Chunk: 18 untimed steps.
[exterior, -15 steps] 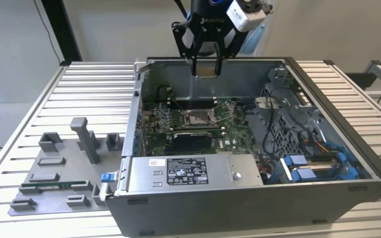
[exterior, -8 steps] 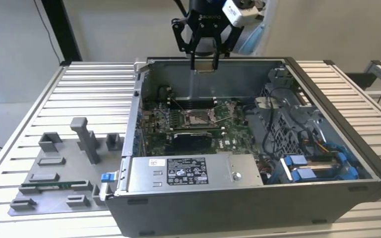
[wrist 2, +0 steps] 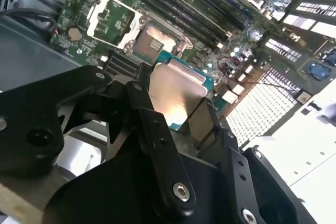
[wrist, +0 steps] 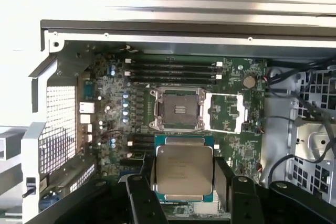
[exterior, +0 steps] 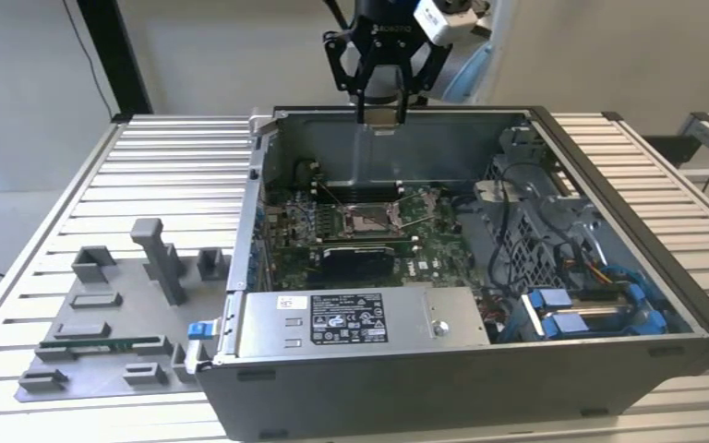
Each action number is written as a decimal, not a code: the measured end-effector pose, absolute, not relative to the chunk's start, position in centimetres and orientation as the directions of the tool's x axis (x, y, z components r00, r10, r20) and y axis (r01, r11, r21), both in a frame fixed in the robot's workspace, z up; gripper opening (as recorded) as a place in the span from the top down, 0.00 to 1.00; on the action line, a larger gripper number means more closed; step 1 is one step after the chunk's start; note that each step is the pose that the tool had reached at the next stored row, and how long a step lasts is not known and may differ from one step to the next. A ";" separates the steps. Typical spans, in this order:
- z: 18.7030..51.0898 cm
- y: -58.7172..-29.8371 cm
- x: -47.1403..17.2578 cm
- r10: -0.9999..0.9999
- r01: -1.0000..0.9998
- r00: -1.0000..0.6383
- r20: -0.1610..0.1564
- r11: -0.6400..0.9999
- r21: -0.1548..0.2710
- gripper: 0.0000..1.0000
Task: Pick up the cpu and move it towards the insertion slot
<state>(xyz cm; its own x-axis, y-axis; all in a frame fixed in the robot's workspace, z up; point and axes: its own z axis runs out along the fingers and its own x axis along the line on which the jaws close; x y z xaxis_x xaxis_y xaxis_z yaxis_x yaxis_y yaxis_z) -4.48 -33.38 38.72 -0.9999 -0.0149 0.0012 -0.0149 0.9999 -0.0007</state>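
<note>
1. Above the open computer case, the gripper hangs with its fingers clamped on the cpu.
2. Below it on the motherboard, the insertion slot lies uncovered, its frame swung aside, apart from the chip.

My end effector holds the cpu above the open case; the insertion slot lies inside on the motherboard.

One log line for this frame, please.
pincer: shut on cpu | cpu: held above open case | slot: empty, frame open
</note>
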 end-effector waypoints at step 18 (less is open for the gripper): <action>38.1 -31.1 -3.9 -0.001 -0.001 -1.000 0.012 1.000 -0.001 1.00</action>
<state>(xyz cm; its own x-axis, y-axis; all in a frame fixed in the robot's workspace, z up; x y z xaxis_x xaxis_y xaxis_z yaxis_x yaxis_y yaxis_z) -3.92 -31.14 38.14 -0.9999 -0.0010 0.0121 -0.0010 1.0000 -0.0006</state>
